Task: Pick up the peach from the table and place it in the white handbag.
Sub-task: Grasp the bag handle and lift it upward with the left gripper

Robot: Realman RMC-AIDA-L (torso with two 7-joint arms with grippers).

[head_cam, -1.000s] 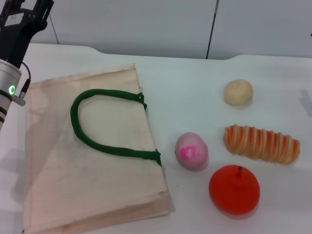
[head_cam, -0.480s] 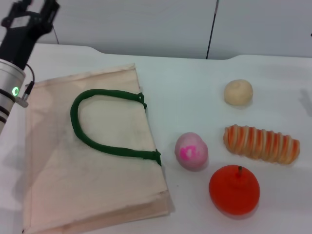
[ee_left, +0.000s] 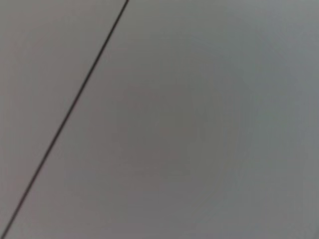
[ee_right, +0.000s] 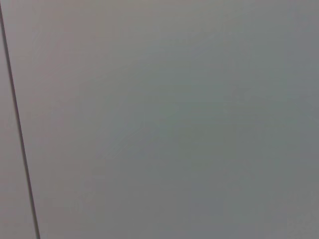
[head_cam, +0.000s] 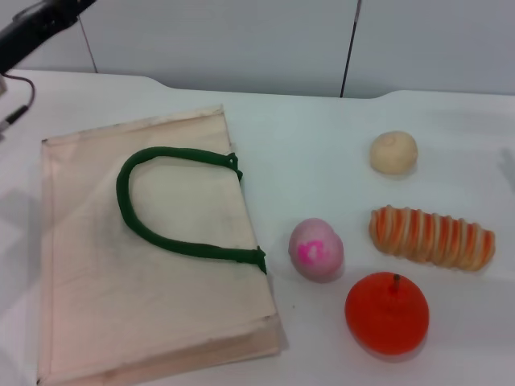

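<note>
Peach (head_cam: 316,248) loose on the desk (head_cam: 322,153) just beside the flat white handbag (head_cam: 153,249), handy for a short carry; left arm (head_cam: 32,24) at far corner, pincer open.

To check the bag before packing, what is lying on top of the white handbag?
Only its own dark green handle lies looped on the white handbag, which is flat on the table. The peach sits beside it, not on it. The inside of the bag is hidden.
</note>
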